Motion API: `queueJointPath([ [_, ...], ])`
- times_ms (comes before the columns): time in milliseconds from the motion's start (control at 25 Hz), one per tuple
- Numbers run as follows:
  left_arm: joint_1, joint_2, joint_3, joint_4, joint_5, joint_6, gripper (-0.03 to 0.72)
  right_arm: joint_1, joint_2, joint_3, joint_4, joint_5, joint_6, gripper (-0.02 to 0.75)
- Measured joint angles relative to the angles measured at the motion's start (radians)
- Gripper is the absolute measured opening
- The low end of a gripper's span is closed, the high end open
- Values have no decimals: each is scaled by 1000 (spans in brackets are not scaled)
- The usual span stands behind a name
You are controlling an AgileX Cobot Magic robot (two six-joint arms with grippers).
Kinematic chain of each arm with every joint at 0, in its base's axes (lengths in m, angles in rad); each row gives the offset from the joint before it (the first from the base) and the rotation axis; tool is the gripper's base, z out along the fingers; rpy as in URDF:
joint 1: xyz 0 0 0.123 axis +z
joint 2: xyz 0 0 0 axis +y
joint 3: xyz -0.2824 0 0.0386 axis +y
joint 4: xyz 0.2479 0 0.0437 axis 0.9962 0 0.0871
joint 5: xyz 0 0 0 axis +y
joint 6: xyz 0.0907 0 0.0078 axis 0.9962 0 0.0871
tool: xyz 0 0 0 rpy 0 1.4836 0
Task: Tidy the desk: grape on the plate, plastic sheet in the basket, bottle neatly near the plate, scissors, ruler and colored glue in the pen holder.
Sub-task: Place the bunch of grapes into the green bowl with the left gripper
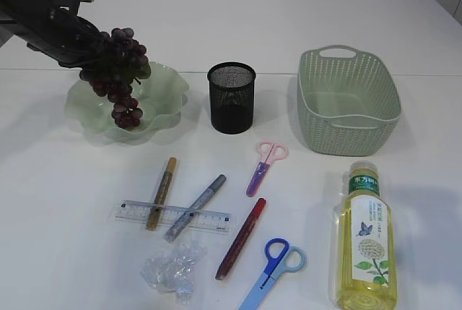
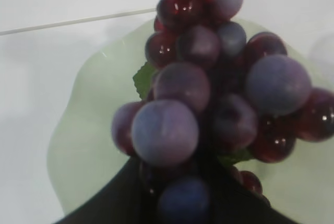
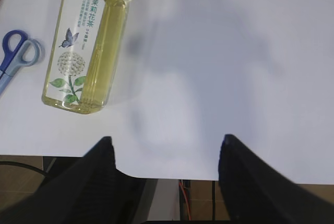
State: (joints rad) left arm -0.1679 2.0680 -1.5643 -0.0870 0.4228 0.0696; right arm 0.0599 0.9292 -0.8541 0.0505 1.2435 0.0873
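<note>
Nearest the front edge of the white table, a crumpled clear plastic sheet (image 1: 173, 270) is seen beside blue-handled scissors (image 1: 277, 267) and a lying clear plastic bottle of yellow tea (image 1: 364, 241); the sheet is judged light and springy, best pinched at a raised fold; the bottle is judged heavy, smooth and apt to roll, best taken across its labelled body; the right gripper (image 3: 164, 148) is shown wide apart and empty over bare table beside that bottle; a little farther back, a clear plastic ruler (image 1: 209, 218) is crossed by a gold glitter-glue pen (image 1: 161, 194) and a silver glitter-glue pen (image 1: 195, 207), with a red glitter-glue pen (image 1: 241, 238) just beside and small pink-handled scissors (image 1: 266, 167) beyond; the pens are judged stiff and slim, to be gripped mid-barrel; behind these stand a black mesh pen holder (image 1: 232, 97) and a pale green woven plastic basket (image 1: 349, 100); farthest left, a bunch of dark purple artificial grapes (image 2: 209, 93) is held by the left gripper (image 1: 97, 53), narrowly closed at the stem end, so that it hangs above a wavy pale green glass plate (image 1: 162, 104), its lower berries close to or touching it; the bunch is judged lumpy and loose-hanging, and it has not yet been released
</note>
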Motion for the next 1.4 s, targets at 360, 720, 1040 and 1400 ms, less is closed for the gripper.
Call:
queueJointPath([
  [360,0,0,0,0,-6,0,178,0,0,0,-8,0,0,489],
  [720,0,0,0,0,-6,0,228,0,0,0,-8,0,0,489],
  [1040,0,0,0,-2,-6,0,245,0,0,0,-9,0,0,489],
  [1400,0,0,0,-8,2,0,312,0,0,0,-9,0,0,489],
])
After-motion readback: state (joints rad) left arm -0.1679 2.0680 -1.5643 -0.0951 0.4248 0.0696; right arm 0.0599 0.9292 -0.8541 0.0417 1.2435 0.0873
